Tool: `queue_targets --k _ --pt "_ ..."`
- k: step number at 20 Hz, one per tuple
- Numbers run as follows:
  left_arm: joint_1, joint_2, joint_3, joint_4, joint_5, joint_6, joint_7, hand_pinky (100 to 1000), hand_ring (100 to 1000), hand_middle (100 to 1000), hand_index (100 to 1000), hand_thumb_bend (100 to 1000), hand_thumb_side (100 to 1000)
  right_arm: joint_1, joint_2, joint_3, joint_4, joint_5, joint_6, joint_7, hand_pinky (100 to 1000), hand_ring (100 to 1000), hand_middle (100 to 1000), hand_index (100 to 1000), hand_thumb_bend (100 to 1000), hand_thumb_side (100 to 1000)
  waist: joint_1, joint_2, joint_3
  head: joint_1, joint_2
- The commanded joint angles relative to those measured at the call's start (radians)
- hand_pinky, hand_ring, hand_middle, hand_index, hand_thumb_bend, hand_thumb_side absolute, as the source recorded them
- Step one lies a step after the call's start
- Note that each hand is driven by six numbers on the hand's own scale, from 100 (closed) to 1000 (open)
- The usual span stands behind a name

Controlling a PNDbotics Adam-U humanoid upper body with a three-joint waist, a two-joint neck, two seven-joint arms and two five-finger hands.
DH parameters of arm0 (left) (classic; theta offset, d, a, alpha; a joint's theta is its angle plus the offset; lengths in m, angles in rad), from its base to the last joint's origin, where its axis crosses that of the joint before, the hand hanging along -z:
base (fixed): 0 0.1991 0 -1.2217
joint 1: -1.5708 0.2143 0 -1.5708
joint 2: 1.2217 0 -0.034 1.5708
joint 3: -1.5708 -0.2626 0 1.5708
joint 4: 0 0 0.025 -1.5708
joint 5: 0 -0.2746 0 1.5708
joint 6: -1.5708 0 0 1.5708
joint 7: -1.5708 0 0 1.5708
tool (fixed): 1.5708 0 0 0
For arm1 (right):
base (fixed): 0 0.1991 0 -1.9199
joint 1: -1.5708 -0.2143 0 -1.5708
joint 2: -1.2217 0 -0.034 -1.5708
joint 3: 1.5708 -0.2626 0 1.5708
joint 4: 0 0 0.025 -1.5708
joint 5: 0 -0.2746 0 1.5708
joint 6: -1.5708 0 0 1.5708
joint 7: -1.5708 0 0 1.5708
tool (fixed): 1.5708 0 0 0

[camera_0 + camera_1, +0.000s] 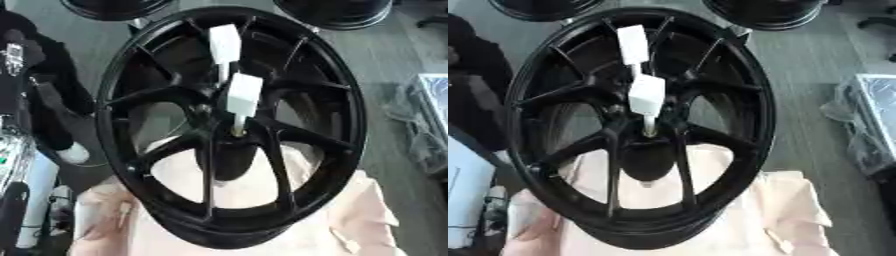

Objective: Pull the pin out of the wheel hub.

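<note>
looks like nothing's been pulled yet: two white pins (pixel 243 95) are still seen stuck in the middle of the black wheel hub (pixel 229 125) on pink cloth (pixel 789 210), and no hands are shown, so the fingers can't be judged.

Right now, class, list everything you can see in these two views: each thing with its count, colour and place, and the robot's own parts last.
wheel: one, black, spoked, centre, tilted, resting on the cloth.
pins: two, white blocky tops, at the hub; one lower with its thin stem in the hub centre, one higher behind it.
cloth: one, pale pink, under the wheel, bottom of view.
other wheels: two, black, top edge, partly cut off.
plastic-wrapped item: one, clear and grey, right edge.
white flat-sided box or panel: one, lower left.
dark equipment: left edge, unclear.
Robot's hands: none seen.
</note>
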Motion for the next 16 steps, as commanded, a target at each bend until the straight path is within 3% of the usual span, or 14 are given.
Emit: queue_targets --k 1,3,4,7,11,16 --pt "-0.004 0.033 0.006 -0.009 -0.003 0.000 0.002 588 792 672 712 253 723 -0.031 0.011 0.010 0.011 0.056 0.055 0.017 808 803 777 847 100 466 0.000 -0.030 -0.003 0.010 0.006" --pt "-0.001 0.036 0.005 -0.008 -0.004 0.001 0.002 588 792 672 712 253 723 -0.040 0.021 0.023 0.007 0.090 0.101 0.020 805 802 778 850 100 492 -0.001 -0.030 -0.006 0.014 0.006" --pt "-0.001 0.037 0.005 -0.008 -0.004 0.001 0.002 588 792 672 712 253 723 -0.043 0.025 0.028 0.003 0.103 0.120 0.022 801 803 780 855 100 569 -0.002 -0.031 -0.007 0.017 0.006" --pt "0.000 0.039 0.004 -0.007 -0.005 0.001 0.001 588 793 672 712 252 723 -0.043 0.037 0.051 -0.026 0.151 0.191 0.043 795 798 775 854 100 688 -0.003 -0.031 -0.008 0.028 0.006" --pt "-0.001 0.039 0.005 -0.007 -0.004 0.000 0.001 588 793 672 712 253 723 -0.031 0.033 0.053 -0.088 0.203 0.240 0.071 787 771 753 839 100 738 -0.004 -0.030 -0.007 0.030 0.006" --pt "-0.003 0.039 0.005 -0.006 -0.003 0.000 0.001 589 793 672 712 250 725 -0.010 0.027 0.061 -0.132 0.239 0.259 0.120 779 745 711 826 100 775 -0.004 -0.029 -0.005 0.026 0.006"
